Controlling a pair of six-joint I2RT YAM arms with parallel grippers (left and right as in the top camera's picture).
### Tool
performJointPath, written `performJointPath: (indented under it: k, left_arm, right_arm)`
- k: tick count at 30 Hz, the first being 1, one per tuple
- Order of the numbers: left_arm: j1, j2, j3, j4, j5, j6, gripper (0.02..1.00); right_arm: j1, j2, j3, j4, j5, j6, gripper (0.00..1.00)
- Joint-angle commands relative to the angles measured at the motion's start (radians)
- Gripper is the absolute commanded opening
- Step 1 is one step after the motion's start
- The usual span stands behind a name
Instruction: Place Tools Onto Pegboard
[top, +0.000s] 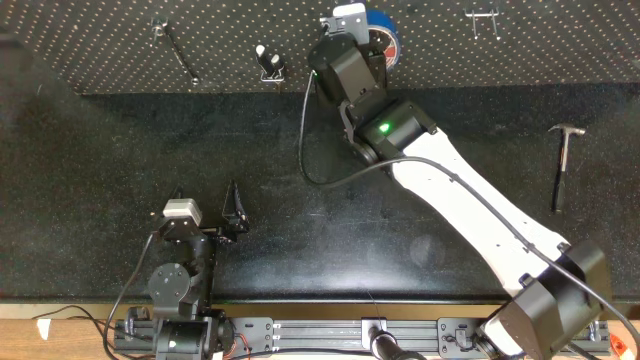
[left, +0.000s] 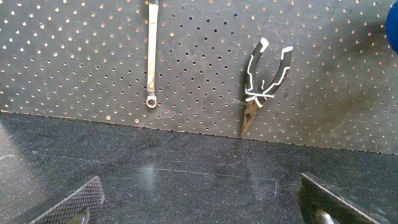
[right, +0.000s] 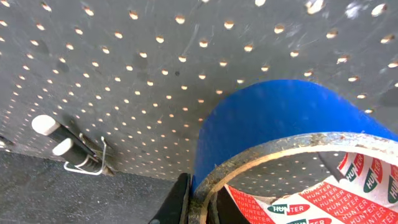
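Clamped on the wall of a blue tape roll (right: 280, 118), the right gripper (right: 198, 202) holds it up close to the pegboard (right: 155, 74), one finger outside the blue band and the other inside the core. Whether the roll touches the board cannot be told. In the top view the roll sits at the upper middle of the board, to the right of the pliers (left: 264, 84).

The pliers hang nose down on the board, their black-and-white handles spread upward. A wrench (left: 151, 50) hangs straight on the board farther left, well apart from the pliers. A bare metal hook (top: 484, 20) sticks out of the board near its right end.

A hammer (top: 562, 165) lies on the dark table (top: 150, 140) at far right, head toward the board, its handle end close to the right arm.

The left gripper (left: 199, 208) hovers well above the table near its base, facing the board, fingers spread wide with nothing between them.
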Motion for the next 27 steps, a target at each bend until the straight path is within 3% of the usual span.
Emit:
performJointPath:
  k: [1, 14, 15, 17, 20, 24, 26, 27]
  left_arm:
    - [0.003, -0.008, -0.002, -0.008, 0.011, 0.016, 0.996]
    - [0.003, -0.008, -0.002, -0.008, 0.011, 0.016, 0.996]
    - [0.003, -0.008, -0.002, -0.008, 0.011, 0.016, 0.996]
    - [0.003, -0.008, -0.002, -0.008, 0.011, 0.016, 0.996]
    - [0.003, -0.008, -0.002, -0.008, 0.011, 0.016, 0.996]
    - [0.003, -0.008, -0.002, -0.008, 0.011, 0.016, 0.993]
    - [0.003, -0.008, -0.002, -0.008, 0.011, 0.016, 0.996]
    - [0.003, -0.008, -0.002, -0.008, 0.011, 0.016, 0.996]
  right_arm:
    - [-0.009, 0.024, 0.004, 0.024, 0.046, -0.019, 0.073]
    - [-0.051, 0.083, 0.004, 0.069, 0.049, -0.041, 0.097]
    - [-0.051, 0.084, 0.004, 0.069, 0.049, -0.041, 0.34]
    - [-0.051, 0.084, 0.004, 0.069, 0.049, -0.041, 0.362]
    - [-0.051, 0.084, 0.004, 0.062, 0.036, -0.04, 0.56]
    - [-0.051, 0.084, 0.004, 0.026, -0.039, -0.041, 0.783]
    - [-0.051, 0.083, 0.004, -0.003, -0.066, -0.04, 0.982]
    - [-0.051, 0.083, 0.004, -0.017, -0.069, -0.04, 0.998]
